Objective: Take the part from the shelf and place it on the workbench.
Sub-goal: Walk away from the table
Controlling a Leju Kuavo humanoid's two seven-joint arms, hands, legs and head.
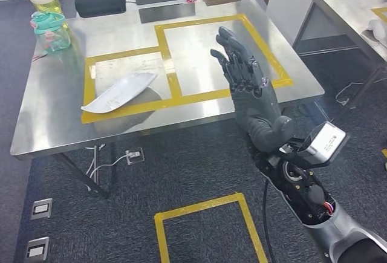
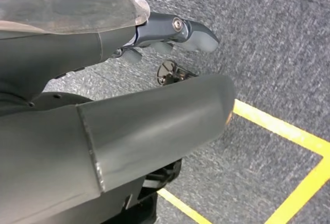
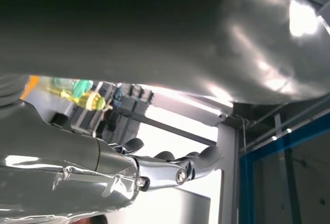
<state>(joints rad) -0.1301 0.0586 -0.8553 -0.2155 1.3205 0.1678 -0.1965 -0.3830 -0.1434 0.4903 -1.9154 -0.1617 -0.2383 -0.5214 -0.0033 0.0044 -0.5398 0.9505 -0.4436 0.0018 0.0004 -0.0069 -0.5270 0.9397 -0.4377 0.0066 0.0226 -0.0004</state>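
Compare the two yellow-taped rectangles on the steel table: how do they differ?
The left taped rectangle holds a white flat part, which overhangs its front tape edge; the right taped rectangle has only bare steel showing. The right one looks larger and reaches further back on the table. The open right robot hand covers part of the right one's front. Both share the middle strip of yellow tape.

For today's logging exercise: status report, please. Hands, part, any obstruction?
Right hand open, raised over workbench. Left hand holds nothing, hanging above floor. White part lies flat on workbench, across yellow tape. Nothing blocking.
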